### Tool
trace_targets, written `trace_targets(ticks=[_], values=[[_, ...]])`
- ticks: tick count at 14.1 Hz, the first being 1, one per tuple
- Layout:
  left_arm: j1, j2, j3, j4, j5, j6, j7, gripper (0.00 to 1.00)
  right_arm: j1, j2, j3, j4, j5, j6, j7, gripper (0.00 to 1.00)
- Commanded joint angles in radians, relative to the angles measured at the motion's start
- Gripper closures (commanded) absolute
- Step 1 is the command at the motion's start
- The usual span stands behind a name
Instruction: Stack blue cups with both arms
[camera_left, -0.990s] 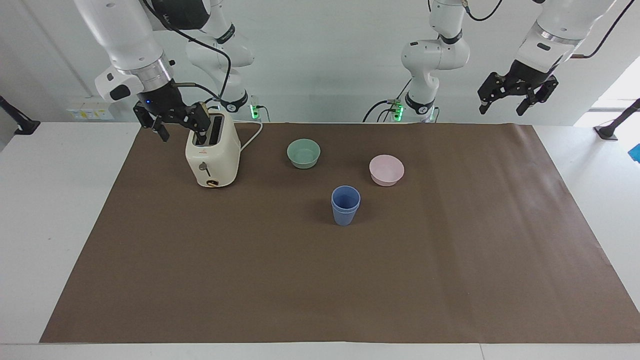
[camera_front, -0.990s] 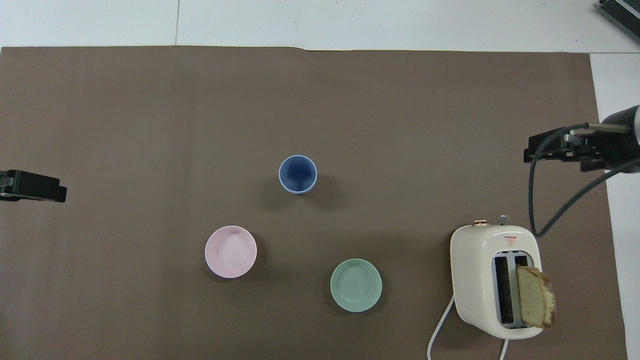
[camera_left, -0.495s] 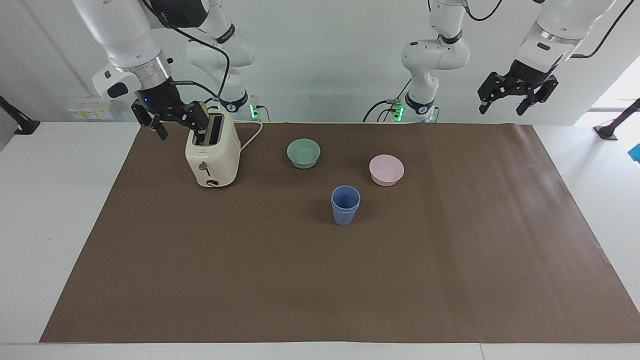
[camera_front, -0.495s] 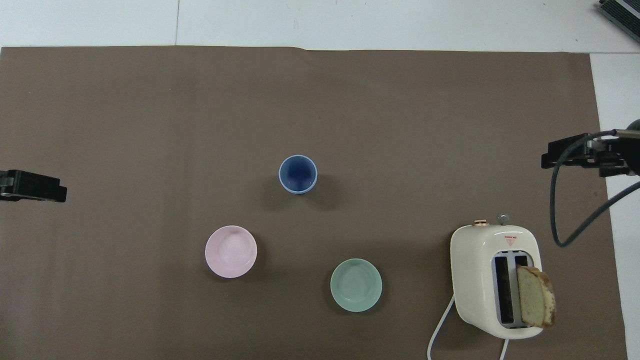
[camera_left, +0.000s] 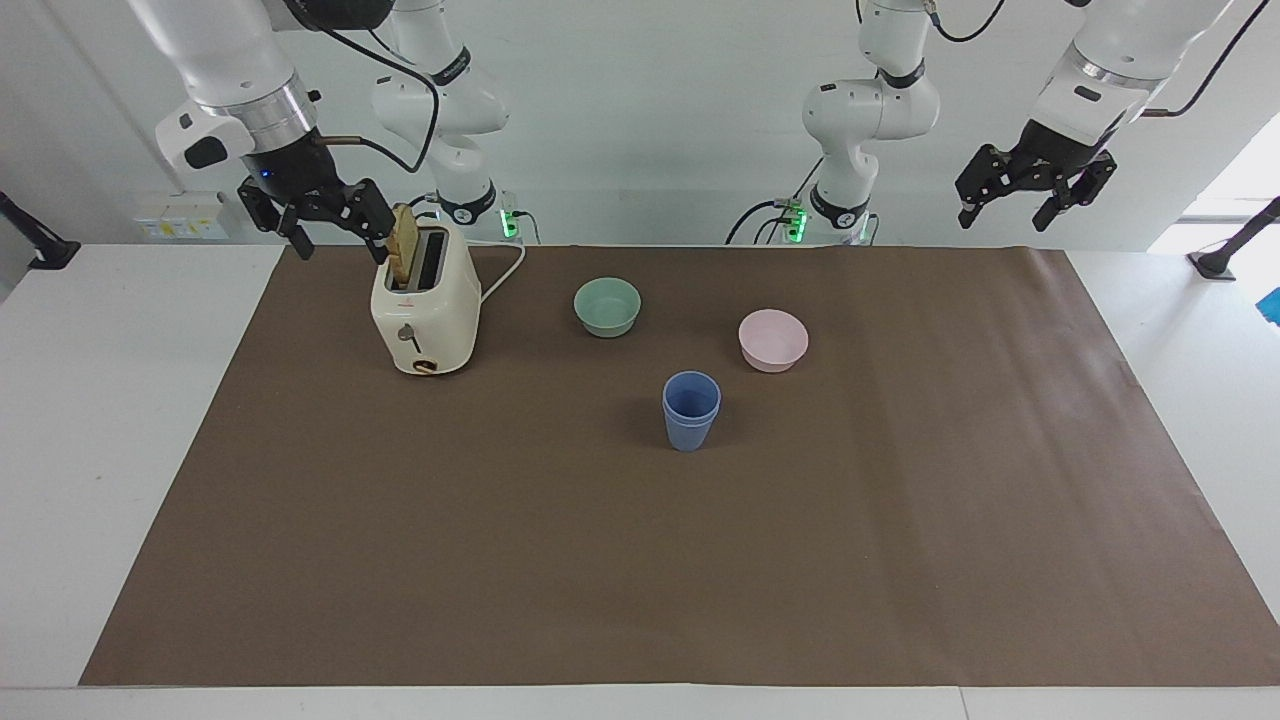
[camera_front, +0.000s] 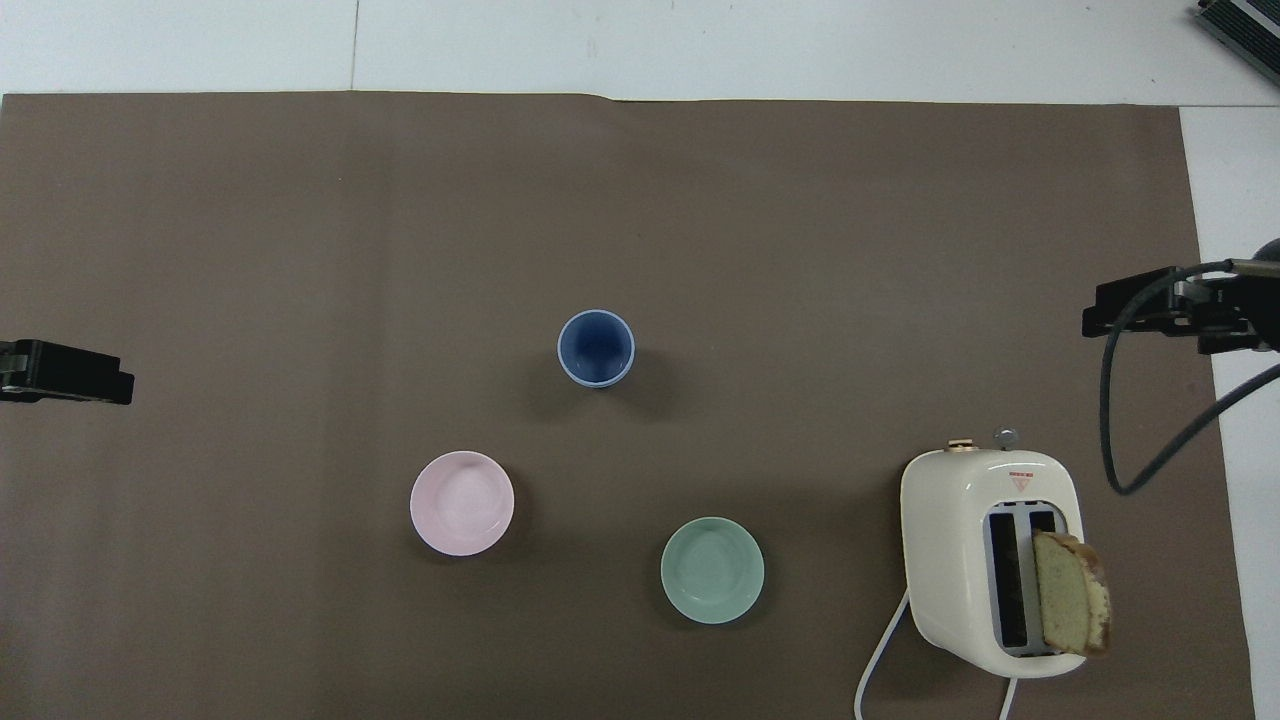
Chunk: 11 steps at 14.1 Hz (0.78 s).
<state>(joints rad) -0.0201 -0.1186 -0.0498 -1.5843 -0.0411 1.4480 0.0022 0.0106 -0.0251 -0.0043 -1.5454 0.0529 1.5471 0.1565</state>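
A white surface (camera_left: 100, 420) carries a brown mat (camera_left: 640, 560) that covers most of it. On the mat, the blue cups (camera_left: 690, 410) stand nested as one upright stack near the middle. Nearer the robots are a pink bowl (camera_left: 773, 340) and a green bowl (camera_left: 607, 306), apart from each other. Toward the right arm's end stands a cream toaster (camera_left: 426, 310), a slice of bread (camera_left: 404, 244) in its slot, its white cord (camera_left: 508, 270) trailing on the mat

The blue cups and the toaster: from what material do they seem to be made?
The blue cups, nested one in the other, look like matte plastic: even colour, thin rims, no glare. The toaster has a smooth cream shell with a soft sheen, probably glossy plastic or enamelled metal; the look leaves it open.
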Motion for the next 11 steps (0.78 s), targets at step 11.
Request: trace_targets(ticks=[11], values=[[0.051,-0.009,-0.010,0.000,-0.003,-0.006,-0.008,0.00,-0.011,-0.016,0.007,-0.015,0.007,0.002,-0.018,0.00]])
